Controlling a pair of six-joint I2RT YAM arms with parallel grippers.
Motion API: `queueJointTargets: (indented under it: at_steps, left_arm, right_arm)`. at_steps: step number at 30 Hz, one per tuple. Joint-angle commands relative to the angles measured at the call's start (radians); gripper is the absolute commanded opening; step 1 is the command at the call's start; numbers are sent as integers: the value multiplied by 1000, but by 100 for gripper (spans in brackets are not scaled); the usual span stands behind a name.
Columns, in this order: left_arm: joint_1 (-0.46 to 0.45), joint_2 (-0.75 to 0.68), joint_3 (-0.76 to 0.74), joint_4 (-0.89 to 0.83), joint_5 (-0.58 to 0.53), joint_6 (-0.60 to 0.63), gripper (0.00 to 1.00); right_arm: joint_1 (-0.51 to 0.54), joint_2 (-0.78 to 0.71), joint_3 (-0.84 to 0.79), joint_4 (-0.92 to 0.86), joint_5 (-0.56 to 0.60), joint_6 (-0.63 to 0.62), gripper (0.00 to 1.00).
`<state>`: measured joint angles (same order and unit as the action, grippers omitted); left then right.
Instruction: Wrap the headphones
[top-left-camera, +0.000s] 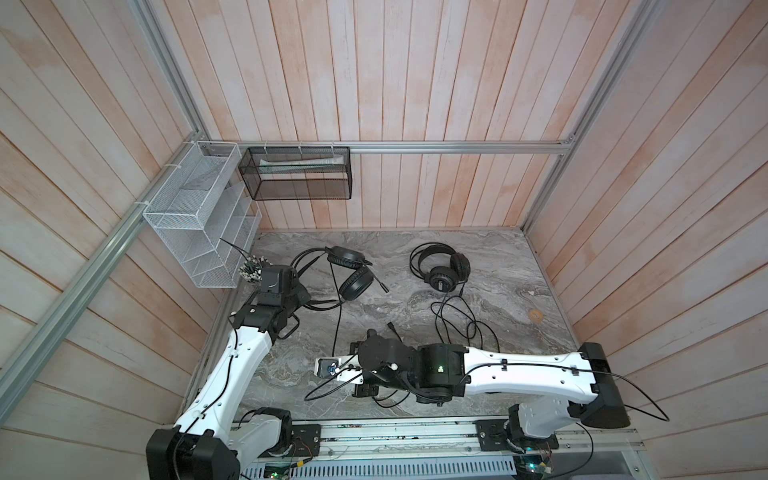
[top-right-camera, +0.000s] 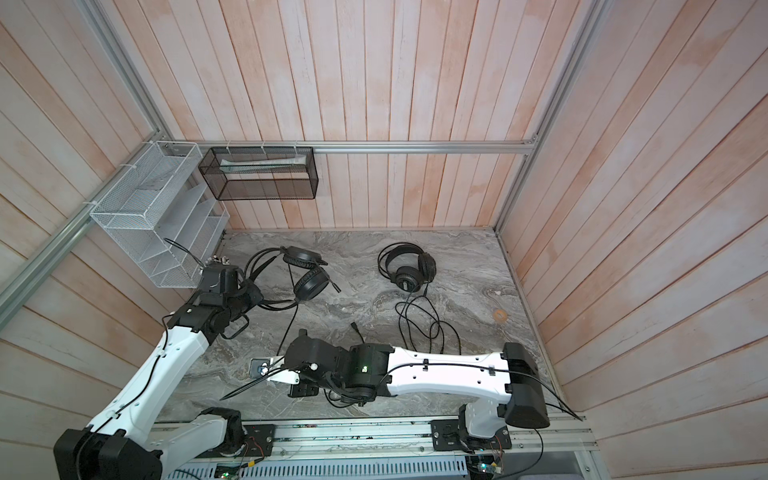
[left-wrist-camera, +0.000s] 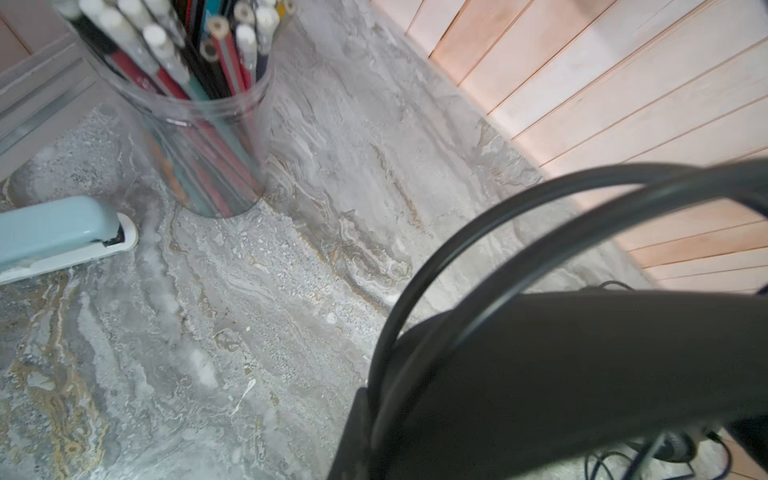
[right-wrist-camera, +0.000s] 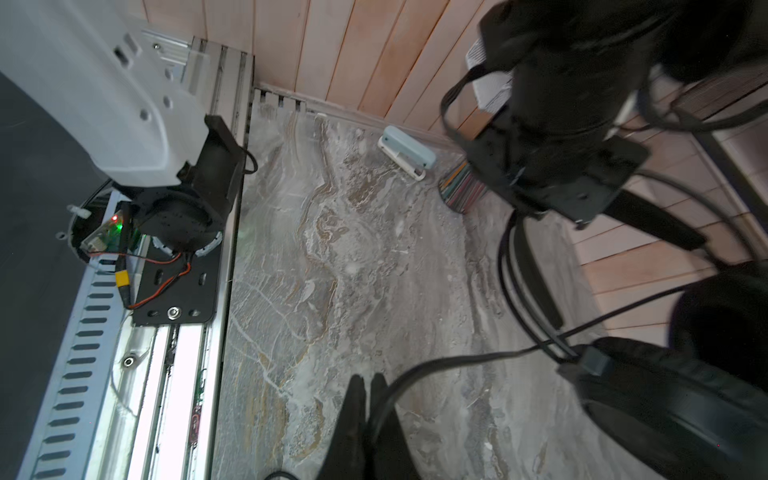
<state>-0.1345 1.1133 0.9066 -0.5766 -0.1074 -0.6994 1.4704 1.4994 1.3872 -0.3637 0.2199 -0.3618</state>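
Note:
Two black headphones lie on the marble table. The boom-mic headphones (top-left-camera: 350, 272) (top-right-camera: 305, 270) are at the back left. The grille-backed headphones (top-left-camera: 443, 266) (top-right-camera: 409, 266) are at the back middle, their cable (top-left-camera: 457, 322) looped loosely in front. My left gripper (top-left-camera: 301, 291) (top-right-camera: 253, 293) (left-wrist-camera: 374, 411) is shut on the boom-mic pair's headband (left-wrist-camera: 457, 257). My right gripper (right-wrist-camera: 368, 384) (top-left-camera: 333, 356) is shut on that pair's thin cable (right-wrist-camera: 457, 359) (top-left-camera: 337, 328), which runs from my fingertips to the ear cup (right-wrist-camera: 673, 415).
A clear jar of pencils (left-wrist-camera: 199, 124) (top-left-camera: 251, 270) and a pale blue stapler (left-wrist-camera: 54, 237) (right-wrist-camera: 407, 151) stand by the left wall. On the walls hang a white wire rack (top-left-camera: 195, 224) and a black mesh basket (top-left-camera: 299, 172). A plug (top-left-camera: 390, 326) and a small orange ring (top-left-camera: 536, 316) lie on the table.

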Motion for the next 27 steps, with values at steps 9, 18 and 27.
queueJointTargets:
  at_steps: [9,18,27]
  left_arm:
    - [-145,-121,-107,12,-184,134,0]
    - [-343,-199,-135,-75,-364,258,0]
    - [-369,-255,-179,-38,-393,271,0]
  right_arm:
    - [-81,-68,169,-126,174,-164,0]
    - [-172,-34,218,-98,274,-227,0]
    - [-285,-36,176,22,330,-244,0]
